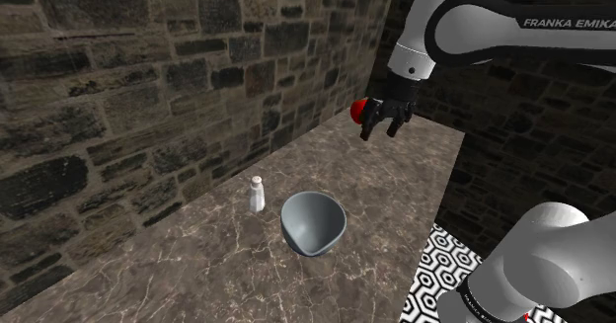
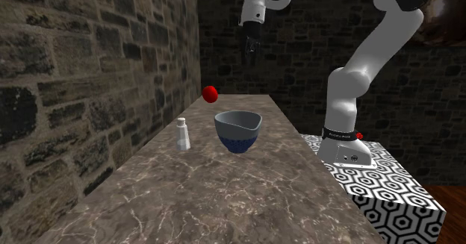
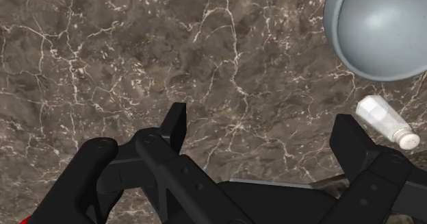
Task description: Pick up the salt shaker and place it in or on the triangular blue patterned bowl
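A small white salt shaker (image 1: 257, 194) (image 2: 182, 134) stands upright on the marble counter (image 1: 188, 267), close to the stone wall. Just beside it, on the side away from the wall, sits the rounded triangular bowl (image 1: 313, 222) (image 2: 238, 130), grey inside with a blue pattern low on its outside. My black gripper (image 1: 380, 125) (image 2: 251, 47) hangs open high above the counter's far end, well away from both. In the wrist view the fingers (image 3: 174, 127) stand wide apart around the gripper's middle (image 3: 263, 130), nothing between them; the bowl (image 3: 383, 27) and shaker (image 3: 386, 122) lie off beyond one finger.
A red ball-like thing (image 1: 359, 109) (image 2: 210, 94) sits at the counter's far end by the wall, near the gripper. The stone wall (image 1: 118, 84) runs along one side of the counter. My stand (image 2: 388, 175), with a black-and-white hexagon pattern, adjoins the other side.
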